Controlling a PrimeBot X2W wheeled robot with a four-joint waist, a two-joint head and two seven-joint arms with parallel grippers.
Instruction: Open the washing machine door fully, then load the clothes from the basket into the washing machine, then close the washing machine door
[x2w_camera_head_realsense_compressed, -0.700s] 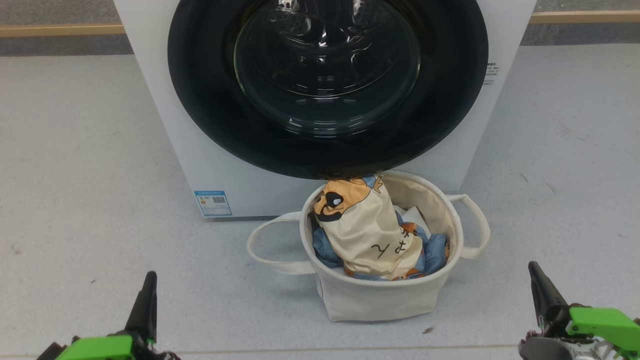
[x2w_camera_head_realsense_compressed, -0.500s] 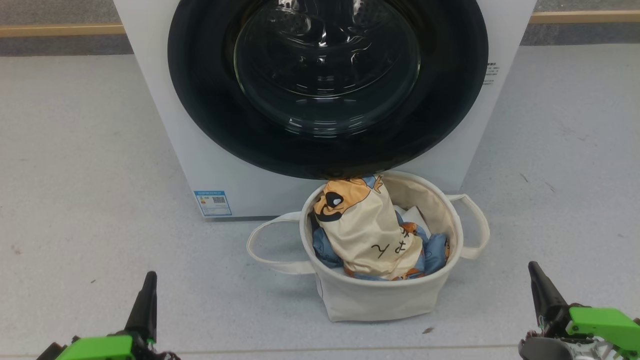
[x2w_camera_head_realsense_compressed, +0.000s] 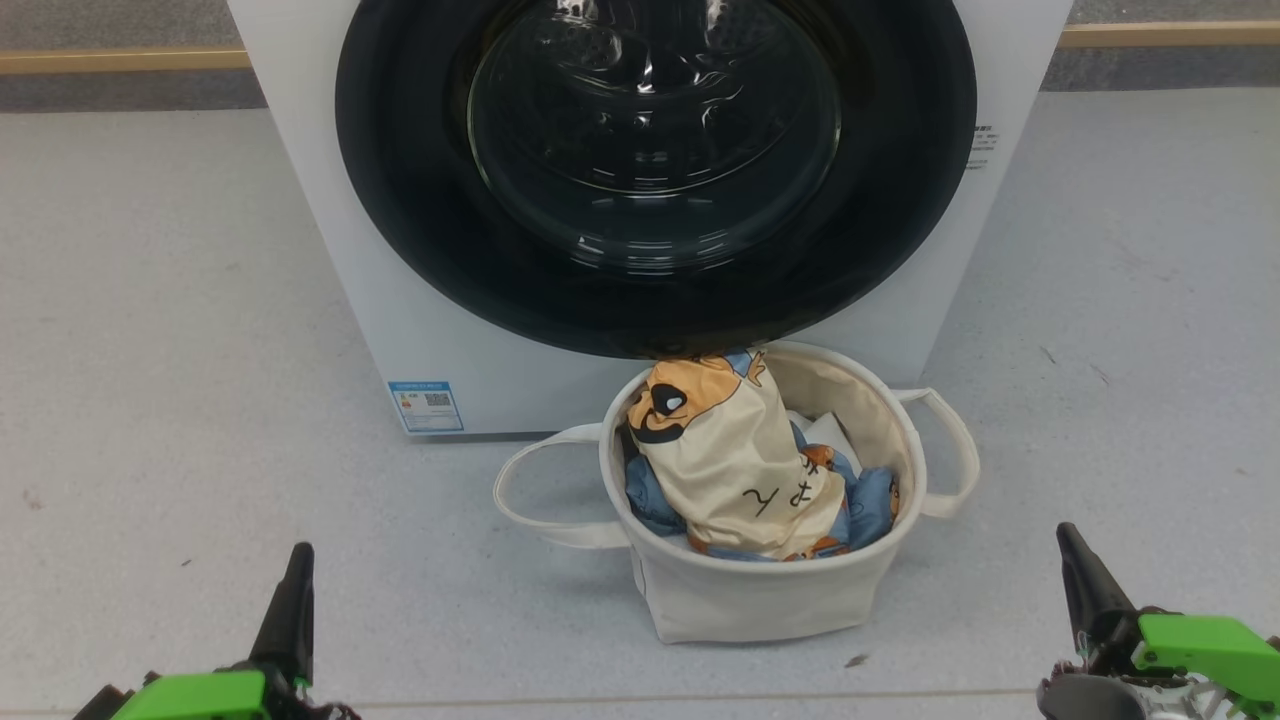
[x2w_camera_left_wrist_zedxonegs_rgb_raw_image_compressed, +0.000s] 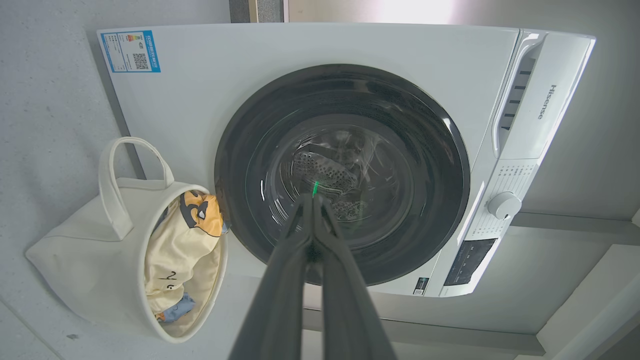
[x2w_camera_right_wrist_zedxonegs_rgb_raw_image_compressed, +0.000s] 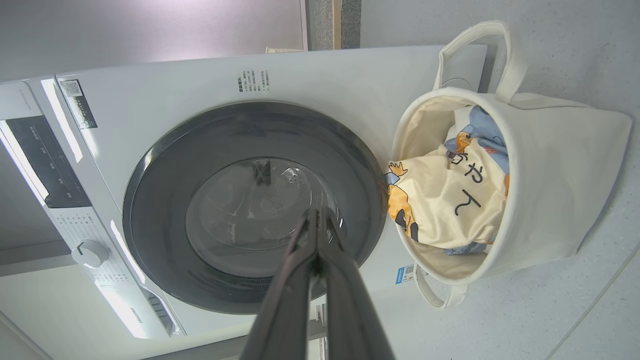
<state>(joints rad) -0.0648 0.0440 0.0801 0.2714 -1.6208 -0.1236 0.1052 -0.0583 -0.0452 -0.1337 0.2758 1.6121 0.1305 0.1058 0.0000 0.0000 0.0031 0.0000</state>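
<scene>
Below the closed washing machine door (x2w_camera_head_realsense_compressed: 400, 200), just before the washing machine (x2w_camera_head_realsense_compressed: 430, 340), I note the basket (x2w_camera_head_realsense_compressed: 760, 600) on the floor (x2w_camera_head_realsense_compressed: 150, 400), clothes (x2w_camera_head_realsense_compressed: 740, 470) piled inside, cream bear piece on top. My left gripper (x2w_camera_head_realsense_compressed: 298, 560) and right gripper (x2w_camera_head_realsense_compressed: 1068, 540) sit low, each pinched closed, empty.

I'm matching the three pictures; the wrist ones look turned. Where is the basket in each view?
Head view: basket at lower centre, upright, below the washing machine door.
Left wrist view: basket at lower left, its opening facing right.
Right wrist view: basket at right, its opening facing left.
Shared landmark: blue label left of the basket; blue label top left; blue label at the basket's lower edge.
</scene>
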